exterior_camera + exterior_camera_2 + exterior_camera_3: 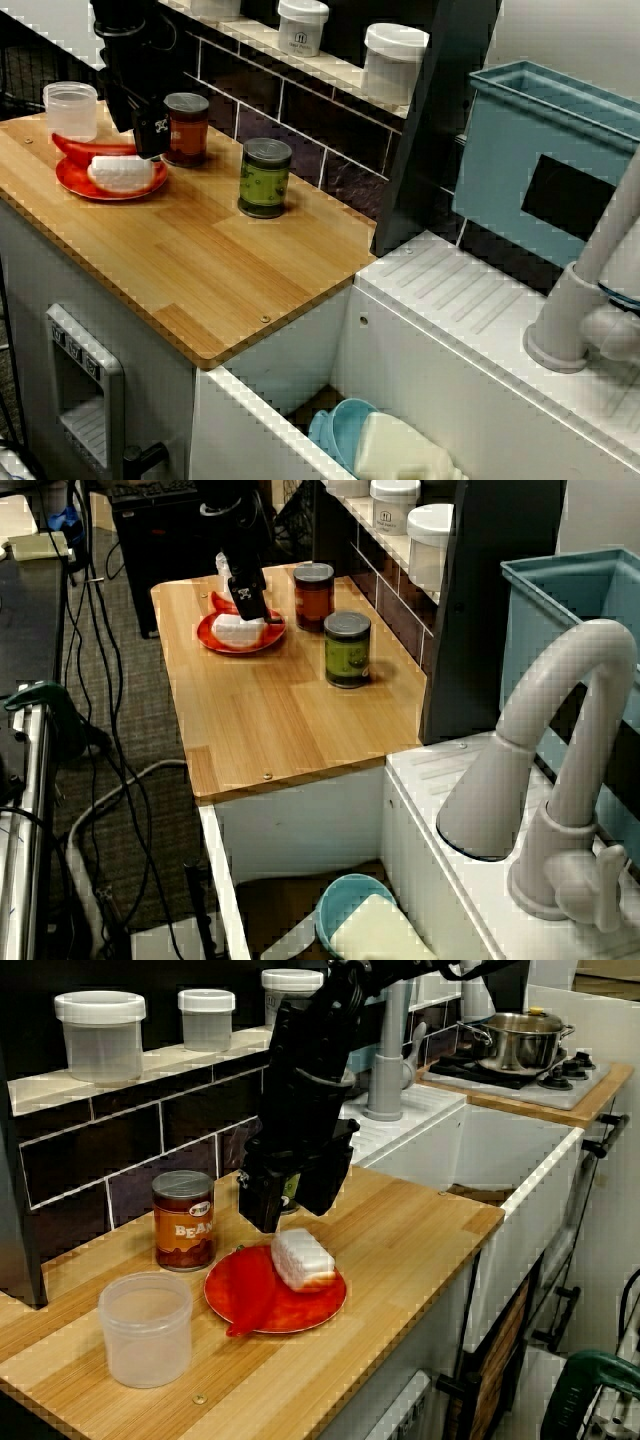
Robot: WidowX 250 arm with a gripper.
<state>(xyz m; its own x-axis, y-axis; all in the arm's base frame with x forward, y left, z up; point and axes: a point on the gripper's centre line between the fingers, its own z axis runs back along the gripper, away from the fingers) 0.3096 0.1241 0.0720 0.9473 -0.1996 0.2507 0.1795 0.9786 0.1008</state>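
Observation:
In the view from the counter's end, my black gripper (292, 1198) hangs open just above a red plate (322, 1305). Its two fingers (258, 1203) stand wide apart with nothing between them. A white block (302, 1258) lies on the plate right below the gripper, and beside it lies a red pepper-like piece (250, 1298). Behind the plate, against the tiled wall, stands a brown bean can (184, 1220). The view from the sink side shows the gripper (150, 132) over the same plate (75, 186), between the bean can (186, 128) and a clear plastic cup (72, 110).
A green can (265, 177) stands mid-counter to the right of the plate. White jars (394, 62) line the ledge above the tiles. Past the counter edge are a sink holding a blue bowl (345, 905), a grey faucet (560, 740) and a blue dish rack (540, 160).

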